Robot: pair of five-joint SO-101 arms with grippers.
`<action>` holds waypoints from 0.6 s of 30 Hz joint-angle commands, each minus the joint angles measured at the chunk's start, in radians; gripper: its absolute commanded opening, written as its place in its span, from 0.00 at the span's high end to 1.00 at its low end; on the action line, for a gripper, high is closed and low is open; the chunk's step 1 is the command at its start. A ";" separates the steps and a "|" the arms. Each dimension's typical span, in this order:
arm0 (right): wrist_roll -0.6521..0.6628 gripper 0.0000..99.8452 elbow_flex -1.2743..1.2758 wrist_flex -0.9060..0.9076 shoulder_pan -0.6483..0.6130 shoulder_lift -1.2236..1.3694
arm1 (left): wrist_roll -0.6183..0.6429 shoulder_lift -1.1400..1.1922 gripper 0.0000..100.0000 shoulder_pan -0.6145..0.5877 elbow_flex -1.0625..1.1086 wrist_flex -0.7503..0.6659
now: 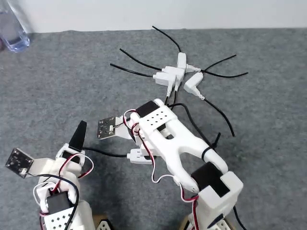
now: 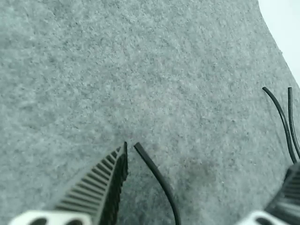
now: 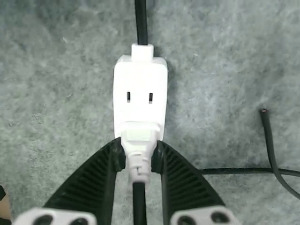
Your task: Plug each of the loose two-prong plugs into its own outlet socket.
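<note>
Right gripper point(image 3: 138, 151) pinches a white two-prong plug point(image 3: 137, 133) touching the outlet socket point(image 3: 139, 89) end. Left gripper point(image 2: 208, 161), fingers spread, straddles a black cable point(image 2: 157, 176) end, apart from that socket.

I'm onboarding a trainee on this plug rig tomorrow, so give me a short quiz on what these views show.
1. True or false: the right tool grips a white plug at one end of the outlet socket.
2. The left tool is open. What lies between its fingers? A) a black cable end B) a loose plug C) a socket
3. Fill in: the outlet socket's face toward the right wrist camera shows ___ empty slots.
Key: 1 true; 2 A; 3 two.
</note>
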 commanded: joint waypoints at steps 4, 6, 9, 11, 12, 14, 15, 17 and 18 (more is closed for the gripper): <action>0.000 0.99 0.015 -0.067 -0.008 0.097 | -0.006 -0.011 0.53 -0.005 -0.008 0.006; 0.000 0.99 0.015 -0.071 -0.008 0.114 | -0.006 -0.011 0.53 -0.005 -0.008 0.006; 0.000 0.99 0.015 -0.082 -0.008 0.130 | -0.006 -0.011 0.53 -0.005 -0.008 0.006; 0.000 0.99 0.015 -0.084 -0.008 0.130 | -0.006 -0.011 0.53 -0.005 -0.008 0.006; 0.000 0.99 0.015 -0.084 -0.008 0.130 | -0.006 -0.011 0.53 -0.005 -0.008 0.006; 0.000 0.99 0.015 -0.084 -0.008 0.130 | -0.006 -0.011 0.53 -0.005 -0.008 0.006; 0.000 0.99 0.015 -0.079 -0.008 0.130 | -0.006 -0.011 0.53 -0.003 -0.008 0.006; 0.000 0.99 0.015 -0.068 -0.010 0.128 | -0.006 -0.011 0.53 -0.002 -0.008 0.003; 0.000 0.99 0.009 -0.045 -0.012 0.128 | -0.006 -0.011 0.53 0.000 -0.008 0.003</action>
